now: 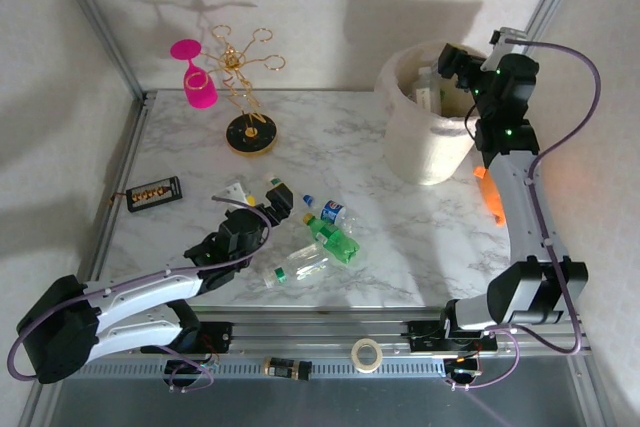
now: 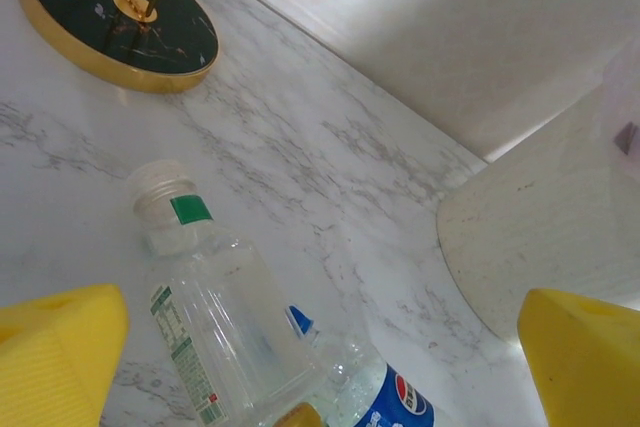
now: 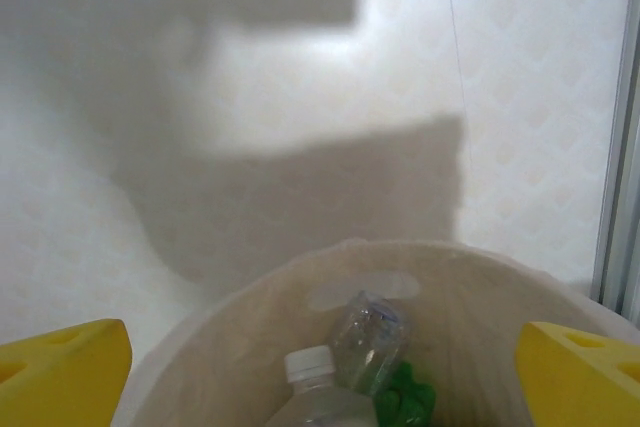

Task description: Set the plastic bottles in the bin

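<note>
Here, a grey-veined marble worktop is sitting between pale textured walls, with metal frame posts rising at the far corners. The bin is standing at the far right corner. The right gripper is hovering above its rim, yellow fingers spread wide with nothing between them. Inside the bin a white-capped bottle and a clear bottle are lying together. A green shape beside them is blurred, possibly another bottle.

Near the front edge, left of centre, four bottles are lying loose:
- a blue-labelled bottle
- a green bottle
- a green-capped clear bottle
- a green-banded clear bottle, under the left gripper, whose fingers are gaping apart and gripping nothing

A gold rack carrying a pink glass is standing toward the far left corner. A black box is lying by the left edge.
</note>
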`<act>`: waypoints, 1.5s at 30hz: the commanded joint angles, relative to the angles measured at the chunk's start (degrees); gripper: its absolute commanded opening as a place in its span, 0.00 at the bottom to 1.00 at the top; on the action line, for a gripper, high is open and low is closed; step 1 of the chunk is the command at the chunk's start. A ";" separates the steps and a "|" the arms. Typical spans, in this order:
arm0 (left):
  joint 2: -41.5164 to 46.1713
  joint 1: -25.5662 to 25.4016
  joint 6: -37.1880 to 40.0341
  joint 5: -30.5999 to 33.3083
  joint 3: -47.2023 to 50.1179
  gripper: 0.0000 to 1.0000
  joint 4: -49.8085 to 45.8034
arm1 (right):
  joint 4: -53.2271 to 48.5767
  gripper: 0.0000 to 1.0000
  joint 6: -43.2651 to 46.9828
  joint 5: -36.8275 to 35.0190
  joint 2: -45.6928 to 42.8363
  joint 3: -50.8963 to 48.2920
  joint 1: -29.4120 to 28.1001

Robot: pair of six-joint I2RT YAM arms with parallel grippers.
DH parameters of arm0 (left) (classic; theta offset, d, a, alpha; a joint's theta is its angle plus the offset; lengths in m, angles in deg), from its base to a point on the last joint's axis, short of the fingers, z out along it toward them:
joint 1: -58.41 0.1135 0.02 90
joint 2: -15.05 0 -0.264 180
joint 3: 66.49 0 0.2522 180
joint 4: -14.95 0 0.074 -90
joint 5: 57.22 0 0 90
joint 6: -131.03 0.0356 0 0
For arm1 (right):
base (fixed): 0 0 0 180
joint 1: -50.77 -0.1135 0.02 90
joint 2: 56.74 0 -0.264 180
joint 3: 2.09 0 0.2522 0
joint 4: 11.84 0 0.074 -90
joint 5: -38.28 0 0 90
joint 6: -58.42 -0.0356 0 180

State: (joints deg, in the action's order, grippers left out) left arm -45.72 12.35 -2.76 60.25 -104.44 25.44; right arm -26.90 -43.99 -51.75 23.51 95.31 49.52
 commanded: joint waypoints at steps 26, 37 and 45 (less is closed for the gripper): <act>1.93 15.68 -2.86 -10.17 -1.62 1.00 -2.89 | -15.70 0.99 3.59 14.48 -2.92 -16.85 -30.18; -0.08 17.76 -6.19 -13.28 -0.95 1.00 -0.66 | -22.51 0.99 6.52 9.14 4.30 -22.03 -34.19; -1.80 18.02 -7.28 -14.54 -1.05 1.00 -0.17 | -25.75 0.93 9.77 6.06 11.37 -19.92 -36.71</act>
State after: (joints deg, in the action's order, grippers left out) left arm -47.19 29.77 -8.97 46.85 -104.46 23.65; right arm -49.87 -36.25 -43.03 32.49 73.83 13.59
